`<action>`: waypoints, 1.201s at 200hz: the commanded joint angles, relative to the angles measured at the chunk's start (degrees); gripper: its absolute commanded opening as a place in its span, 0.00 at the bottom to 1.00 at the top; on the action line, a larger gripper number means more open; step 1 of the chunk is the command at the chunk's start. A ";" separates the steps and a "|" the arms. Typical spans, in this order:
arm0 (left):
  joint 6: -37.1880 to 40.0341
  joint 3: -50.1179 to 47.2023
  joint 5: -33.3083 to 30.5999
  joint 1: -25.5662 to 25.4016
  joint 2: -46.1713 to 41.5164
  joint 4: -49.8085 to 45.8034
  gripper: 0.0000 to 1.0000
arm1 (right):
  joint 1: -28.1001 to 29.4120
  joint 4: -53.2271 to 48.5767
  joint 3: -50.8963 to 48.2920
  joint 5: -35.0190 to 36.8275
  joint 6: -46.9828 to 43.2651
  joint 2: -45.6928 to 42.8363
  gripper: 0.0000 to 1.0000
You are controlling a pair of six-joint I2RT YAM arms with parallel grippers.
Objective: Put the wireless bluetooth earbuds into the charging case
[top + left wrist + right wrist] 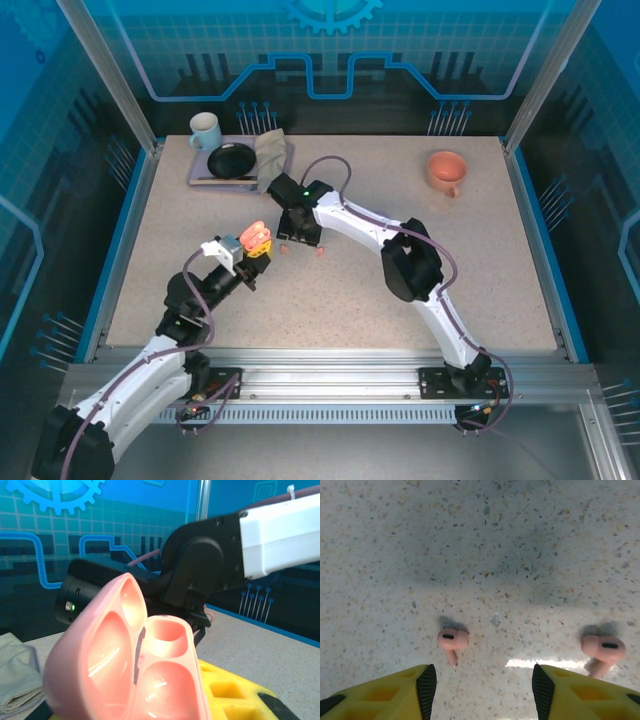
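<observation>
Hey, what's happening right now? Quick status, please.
Left gripper shut on open pink case. Right gripper open above two pink earbuds on table. Nothing blocking the earbuds.

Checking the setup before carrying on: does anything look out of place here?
Yes. Two pink earbuds lie loose and apart on the table under the open right gripper, outside the pink charging case, which stands open with both wells empty.

Top camera, above and behind my arm bases, looks down over the whole table (330, 300). Left wrist camera peers close past the pink case (125, 670) at the right arm (200, 565). Right wrist camera faces straight down, near two earbuds (452, 640) that the top view shares.
</observation>
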 commanded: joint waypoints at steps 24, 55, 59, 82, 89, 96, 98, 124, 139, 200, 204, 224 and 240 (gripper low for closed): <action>2.41 1.15 -4.39 -0.31 -0.23 -1.15 0.00 | 0.58 -3.76 3.42 3.14 2.17 3.48 0.56; 2.56 1.81 -5.02 -0.27 0.58 -0.95 0.00 | 0.94 -3.77 4.43 2.95 4.36 5.11 0.57; 2.63 1.87 -5.06 -0.31 0.67 -0.96 0.00 | 0.96 -3.81 4.70 2.91 4.71 5.24 0.57; 2.82 1.93 -5.27 -0.25 0.69 -0.77 0.00 | 1.63 -3.48 6.47 2.47 5.84 6.45 0.58; 2.86 1.95 -5.28 -0.30 0.69 -0.83 0.00 | 1.76 -3.50 7.15 2.40 6.10 6.92 0.58; 2.92 2.10 -5.28 -0.32 0.69 -0.76 0.00 | 1.92 -3.66 7.97 2.34 6.27 7.42 0.58; 2.93 2.13 -5.22 -0.32 0.69 -0.78 0.00 | 1.86 -3.74 8.23 2.34 6.39 7.59 0.58; 3.22 2.37 -5.24 -0.21 0.84 -1.04 0.00 | 2.09 -4.50 10.76 1.49 7.36 9.65 0.58; 3.28 2.42 -5.23 -0.23 0.92 -1.04 0.00 | 2.19 -4.79 11.62 1.21 7.60 10.59 0.58; 3.38 2.47 -5.37 -0.20 0.95 -1.28 0.00 | 2.77 -6.14 12.86 1.28 7.84 12.42 0.56; 3.45 2.52 -5.33 -0.19 0.94 -1.29 0.00 | 2.89 -6.15 12.99 1.33 7.86 12.42 0.56; 3.46 2.48 -5.37 -0.20 0.95 -1.29 0.00 | 3.24 -6.22 13.47 1.28 7.78 12.68 0.56; 3.46 2.54 -5.29 -0.17 0.95 -1.33 0.00 | 3.58 -6.55 14.24 1.19 7.84 13.11 0.56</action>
